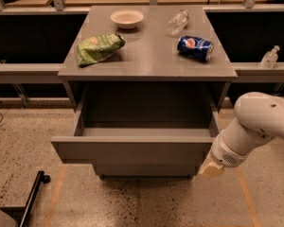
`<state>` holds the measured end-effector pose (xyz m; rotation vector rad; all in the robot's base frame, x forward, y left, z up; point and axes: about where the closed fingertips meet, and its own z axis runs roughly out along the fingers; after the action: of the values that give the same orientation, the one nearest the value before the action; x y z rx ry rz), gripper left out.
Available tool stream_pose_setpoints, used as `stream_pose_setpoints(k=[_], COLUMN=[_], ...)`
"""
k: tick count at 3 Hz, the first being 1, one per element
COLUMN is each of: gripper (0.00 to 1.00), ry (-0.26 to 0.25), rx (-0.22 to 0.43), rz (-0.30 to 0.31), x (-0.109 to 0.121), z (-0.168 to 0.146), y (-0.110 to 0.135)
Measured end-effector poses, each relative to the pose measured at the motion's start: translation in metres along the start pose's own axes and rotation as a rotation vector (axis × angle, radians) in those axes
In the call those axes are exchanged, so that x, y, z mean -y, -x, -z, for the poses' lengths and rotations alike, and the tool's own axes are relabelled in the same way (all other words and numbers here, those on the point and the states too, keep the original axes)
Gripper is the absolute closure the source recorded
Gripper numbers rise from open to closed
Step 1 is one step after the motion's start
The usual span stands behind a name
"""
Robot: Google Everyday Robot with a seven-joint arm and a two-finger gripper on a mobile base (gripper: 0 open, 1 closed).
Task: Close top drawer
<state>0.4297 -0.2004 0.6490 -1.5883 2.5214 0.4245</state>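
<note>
The top drawer [132, 148] of the grey cabinet stands pulled out toward me, its shallow box empty and its flat front panel facing the floor side. My white arm comes in from the right. My gripper [211, 168] sits at the right end of the drawer front, against its lower right corner. Only its pale tip shows below the wrist.
The cabinet top [146, 51] carries a white bowl [127, 18], a green chip bag [99, 48], a clear plastic bottle [177, 22] lying down and a blue soda can [195, 48] on its side. A small bottle [269, 58] stands on the right ledge. A black bar [31, 197] lies on the floor at left.
</note>
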Motion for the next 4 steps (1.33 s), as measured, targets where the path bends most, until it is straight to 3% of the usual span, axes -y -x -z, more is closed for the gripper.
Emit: stream_pose_setpoints(k=[1,2,4], gripper=[1.0,1.0,1.0], ry=[-0.136,-0.213,-0.209], rx=[-0.019,-0.047,-0.012], rz=[0.005,0.023,-0.005], x=[0.038,0.073,0.08], z=[0.024,0.039,0.034], y=[0.01,0.016,0.018])
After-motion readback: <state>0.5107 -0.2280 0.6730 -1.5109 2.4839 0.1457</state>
